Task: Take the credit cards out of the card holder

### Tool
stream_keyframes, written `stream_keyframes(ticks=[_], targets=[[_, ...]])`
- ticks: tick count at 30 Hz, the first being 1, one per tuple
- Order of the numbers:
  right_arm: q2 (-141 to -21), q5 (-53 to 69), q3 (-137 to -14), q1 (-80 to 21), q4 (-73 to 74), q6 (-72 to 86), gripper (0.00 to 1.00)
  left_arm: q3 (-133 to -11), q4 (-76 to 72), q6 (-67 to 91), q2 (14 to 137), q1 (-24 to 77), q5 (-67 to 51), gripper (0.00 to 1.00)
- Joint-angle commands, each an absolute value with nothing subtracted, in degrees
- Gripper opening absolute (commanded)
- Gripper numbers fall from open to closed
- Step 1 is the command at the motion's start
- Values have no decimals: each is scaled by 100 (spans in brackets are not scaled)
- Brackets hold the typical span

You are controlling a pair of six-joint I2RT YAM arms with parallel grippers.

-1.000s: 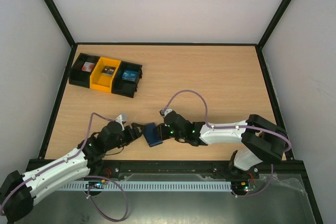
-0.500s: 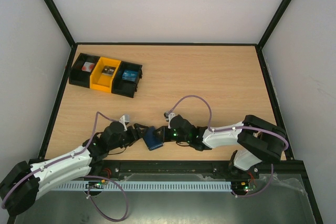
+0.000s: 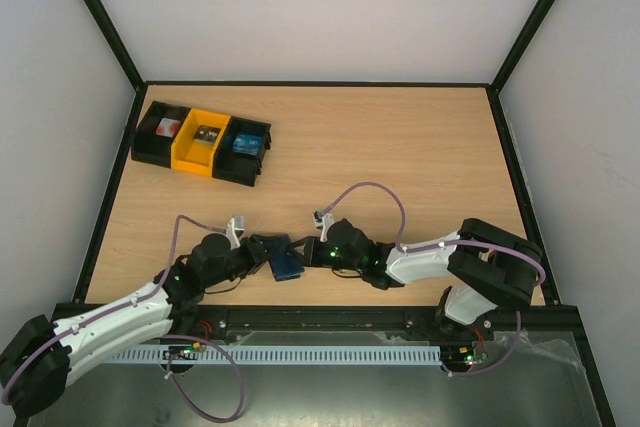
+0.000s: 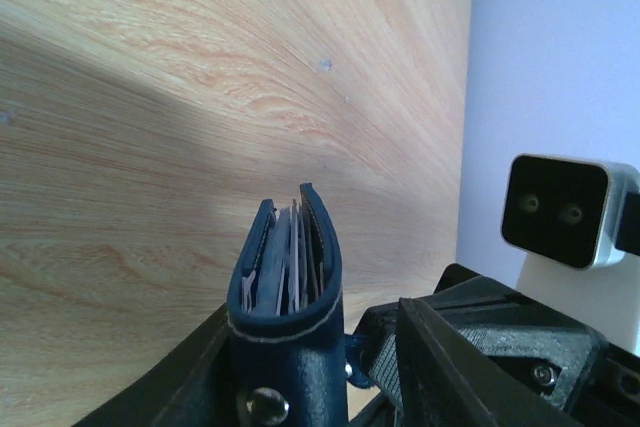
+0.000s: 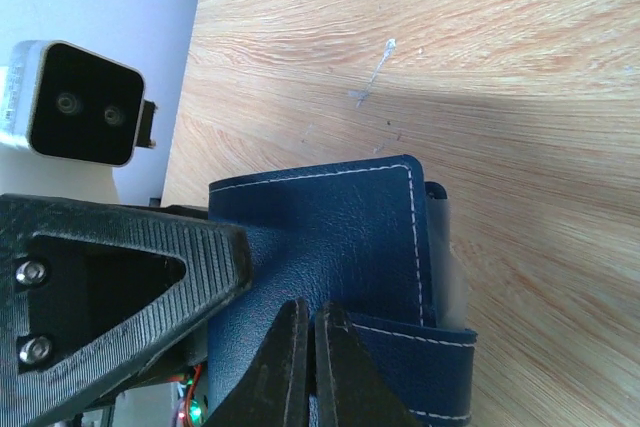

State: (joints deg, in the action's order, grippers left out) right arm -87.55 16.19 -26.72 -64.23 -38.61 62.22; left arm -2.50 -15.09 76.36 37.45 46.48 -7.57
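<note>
The dark blue card holder (image 3: 284, 258) stands on edge near the table's front, between both grippers. In the left wrist view the card holder (image 4: 285, 347) has its open end up, with pale credit cards (image 4: 291, 257) packed inside. My left gripper (image 4: 312, 312) straddles it, half open. One finger (image 4: 185, 377) lies against one face, and a narrow gap shows at the other finger (image 4: 450, 357). My right gripper (image 5: 312, 309) is shut on the strap-like tab edge of the card holder (image 5: 330, 237). From above, the left gripper (image 3: 264, 250) and right gripper (image 3: 309, 252) meet at the holder.
A black-and-yellow row of bins (image 3: 203, 143) holding small items sits at the back left. Black frame rails (image 3: 507, 162) border the wooden table (image 3: 400, 147). Purple cables (image 3: 370, 189) loop over both arms.
My left gripper has moved right until it straddles the card holder, and its jaws have narrowed. My right gripper, still shut, has kept the holder in about the same place.
</note>
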Motion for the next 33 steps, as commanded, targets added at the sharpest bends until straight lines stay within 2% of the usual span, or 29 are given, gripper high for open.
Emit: stream_keyframes(ticks=[1,3,7,8,18,23,25,28,33], targets=[[-8766,1578,-2590,-6463,-4279,6301,2,-151,-1639,7761,3632,4665,-715,38],[-8740,1530,-2561,-6461,-4198,6245,2,-110,-1664,7778,3625,4660,-713,31],[-8676,1385,-2577,-6460,-3752,5947,2,-112,-1649,7736,3629,4665,-729,6],[-8650,1326,-2573,-6465,-3635,5877,2,-122,-1614,7712,3622,4665,-723,3],[-8146,178,-2487,-6453,-2146,5115,2,-165,-1452,7545,3669,4658,-721,3],[-8051,281,-2508,-6452,-1960,4887,2,-185,-1439,7496,3716,4666,-729,3],[-8028,600,-2526,-6452,-2057,4844,8,-183,-1452,7476,3740,4667,-734,3],[-7877,998,-2543,-6462,-2151,4865,27,-210,-1448,7470,3780,4665,-764,3],[-7823,1121,-2585,-6466,-2115,4882,43,-277,-1475,7411,3869,4667,-797,3]])
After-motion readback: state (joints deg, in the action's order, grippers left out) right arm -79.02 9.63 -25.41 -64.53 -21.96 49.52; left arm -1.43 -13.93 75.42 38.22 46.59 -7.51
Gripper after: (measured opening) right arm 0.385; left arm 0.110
